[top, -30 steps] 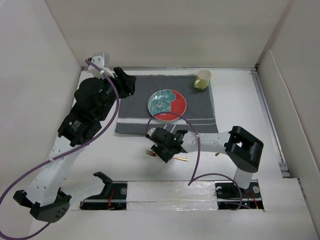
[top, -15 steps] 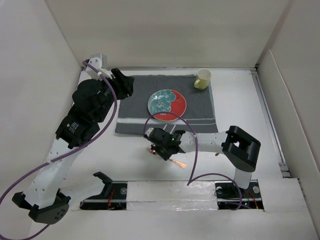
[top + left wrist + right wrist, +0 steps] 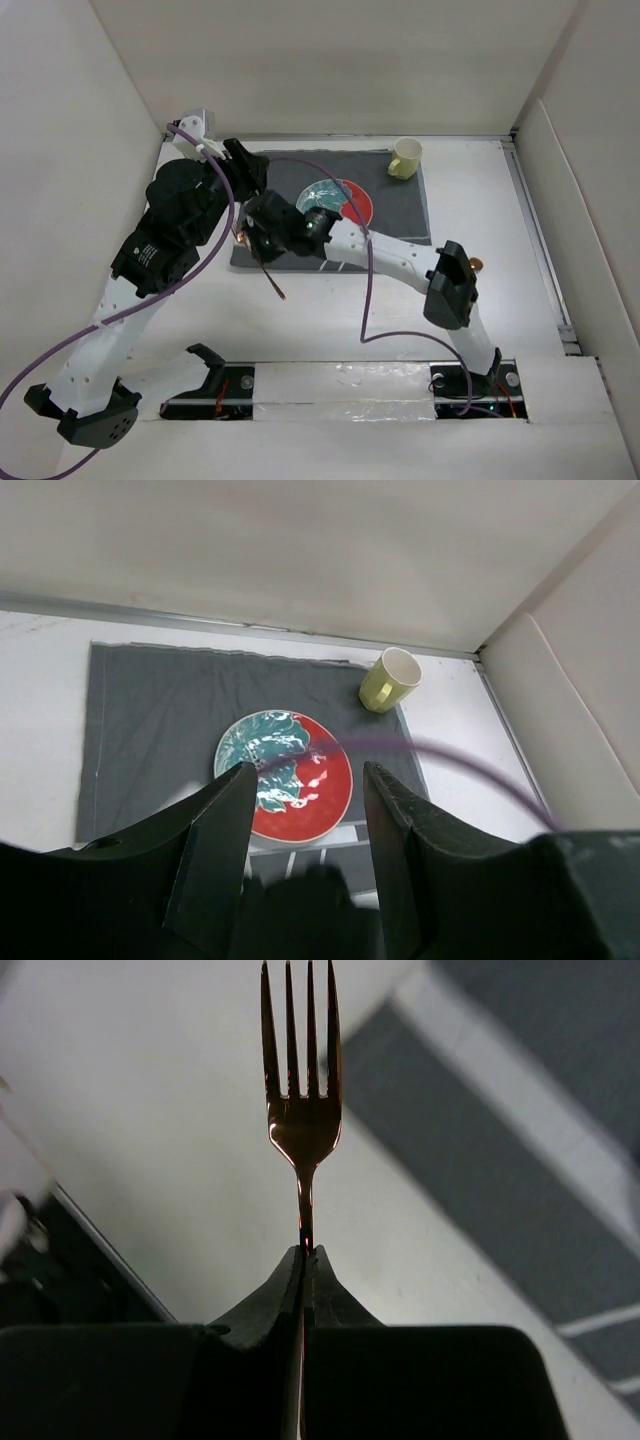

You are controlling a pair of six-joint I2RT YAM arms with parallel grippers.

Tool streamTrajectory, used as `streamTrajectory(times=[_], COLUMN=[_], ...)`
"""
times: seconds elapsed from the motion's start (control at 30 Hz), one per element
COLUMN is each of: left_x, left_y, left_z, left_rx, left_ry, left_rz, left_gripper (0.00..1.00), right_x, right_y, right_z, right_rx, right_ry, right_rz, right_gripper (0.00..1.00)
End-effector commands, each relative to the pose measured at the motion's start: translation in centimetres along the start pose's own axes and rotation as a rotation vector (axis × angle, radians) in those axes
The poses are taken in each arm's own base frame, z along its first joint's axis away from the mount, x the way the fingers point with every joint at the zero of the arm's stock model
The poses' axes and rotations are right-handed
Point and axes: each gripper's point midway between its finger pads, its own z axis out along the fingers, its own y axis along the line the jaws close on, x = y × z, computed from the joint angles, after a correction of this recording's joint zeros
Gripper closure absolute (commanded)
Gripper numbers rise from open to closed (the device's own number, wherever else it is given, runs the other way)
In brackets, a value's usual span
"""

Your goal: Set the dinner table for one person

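Note:
My right gripper (image 3: 256,247) (image 3: 305,1252) is shut on the thin neck of a copper fork (image 3: 278,288) (image 3: 302,1110). It holds the fork above the white dinner table (image 3: 330,320) by the front left corner of the dark grey placemat (image 3: 400,215), tines pointing away from the jaws. A red and teal plate (image 3: 350,203) (image 3: 285,788) lies on the mat, partly hidden by the right arm. A yellow-green mug (image 3: 405,157) (image 3: 388,679) stands at the mat's far right corner. My left gripper (image 3: 250,165) (image 3: 305,780) hangs open and empty over the mat's far left.
White walls enclose the table on the left, back and right. The left arm's bulk stands over the table's left side. A small copper-coloured thing (image 3: 473,264) peeks out beside the right arm's elbow. A purple cable (image 3: 440,755) crosses the left wrist view.
The right gripper shut on the fork lying near the table's front. It lifted the fork and swung it left and away to the placemat's front left corner. The left arm barely moved.

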Motion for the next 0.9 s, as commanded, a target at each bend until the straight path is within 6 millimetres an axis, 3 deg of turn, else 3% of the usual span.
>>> streamTrajectory(times=[0.0,0.13,0.23,0.4,0.5,0.7,0.73,0.87], left_x=[-1.1,-0.2,0.6,2.3,3.0,4.3,4.4,4.9], left_y=[-0.7,-0.7,-0.8,-1.4,-1.7,-1.6,-1.6,-1.3], left_z=[-0.8,-0.7,-0.6,0.1,0.5,1.0,1.0,1.2], left_rx=[0.035,0.044,0.049,0.081,0.097,0.106,0.104,0.094], left_ry=[-0.024,0.004,0.03,0.086,0.11,0.141,0.145,0.153], left_rz=[-0.025,-0.027,-0.028,-0.032,-0.028,-0.02,-0.017,-0.007], left_gripper=[0.57,0.57,0.57,0.58,0.59,0.59,0.59,0.59], right_x=[-4.2,-7.5,-8.7,-10.1,-9.5,-9.5,-8.7,-8.0], right_y=[-4.1,-7.7,-10.1,-12.1,-14.0,-17.1,-18.0,-18.7], right_z=[1.2,4.1,6.0,9.4,11.1,12.3,13.0,14.1], right_rx=[0.09,0.176,0.191,0.21,0.234,0.262,0.28,0.282], right_ry=[-0.044,-0.125,-0.169,-0.235,-0.223,-0.258,-0.239,-0.225], right_rz=[0.185,0.368,0.5,0.577,0.604,0.641,0.644,0.638], right_gripper=[1.0,1.0,1.0,1.0,1.0,1.0,1.0,1.0])
